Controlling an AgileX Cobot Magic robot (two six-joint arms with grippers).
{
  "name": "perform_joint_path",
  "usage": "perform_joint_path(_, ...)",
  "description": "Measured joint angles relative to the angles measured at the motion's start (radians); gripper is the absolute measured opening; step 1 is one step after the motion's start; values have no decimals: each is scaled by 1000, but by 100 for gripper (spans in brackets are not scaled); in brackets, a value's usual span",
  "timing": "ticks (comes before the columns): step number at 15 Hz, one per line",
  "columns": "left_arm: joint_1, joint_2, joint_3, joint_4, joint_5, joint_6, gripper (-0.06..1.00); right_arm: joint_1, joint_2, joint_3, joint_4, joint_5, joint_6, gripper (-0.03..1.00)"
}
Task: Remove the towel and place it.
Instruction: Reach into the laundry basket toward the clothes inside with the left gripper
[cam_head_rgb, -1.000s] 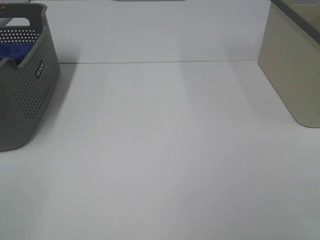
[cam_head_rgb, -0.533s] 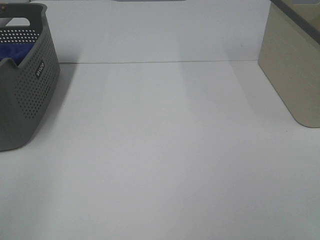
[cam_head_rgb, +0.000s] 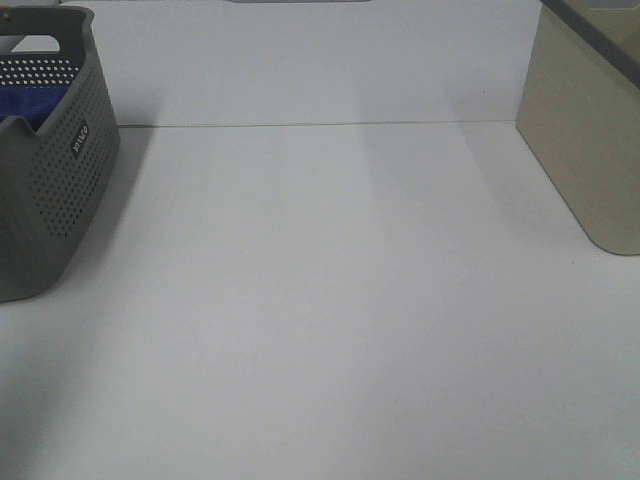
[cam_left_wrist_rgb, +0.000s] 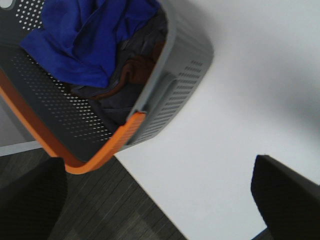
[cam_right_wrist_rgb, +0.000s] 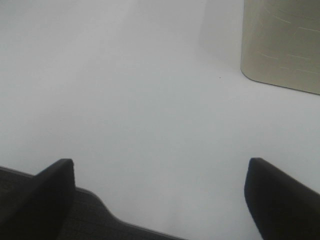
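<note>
The royal-blue towel (cam_head_rgb: 25, 103) lies bunched inside the grey perforated basket (cam_head_rgb: 70, 190) at the far left of the table. In the left wrist view the towel (cam_left_wrist_rgb: 90, 40) sits on top of dark grey and rust-brown clothes (cam_left_wrist_rgb: 132, 75) in the basket (cam_left_wrist_rgb: 170, 85), which has an orange rim. My left gripper (cam_left_wrist_rgb: 157, 200) is open and empty, above the table edge beside the basket and apart from it. My right gripper (cam_right_wrist_rgb: 157, 200) is open and empty over bare table. Neither gripper shows in the exterior view.
A beige bin (cam_head_rgb: 585, 130) stands at the right of the white table (cam_head_rgb: 330, 300); it also shows in the right wrist view (cam_right_wrist_rgb: 282, 45). Dark floor (cam_left_wrist_rgb: 125, 210) lies past the table edge near the basket.
A faint shadow has grown at the table's near left corner. My left gripper has risen, moved sideways and turned. Nothing else differs.
</note>
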Motion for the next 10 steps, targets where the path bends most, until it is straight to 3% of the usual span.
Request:
perform_joint_path(4,0,359,-268,152,-2,89,94,0,0,0,0,0,0,89)
perform_joint_path(7,0,594,-448,170,-3,119,94,0,0,0,0,0,0,89)
perform_joint_path(8,0,774,-580,174,-4,132,94,0,0,0,0,0,0,89)
perform_joint_path(10,2,925,-672,175,-10,143,94,0,0,0,0,0,0,89)
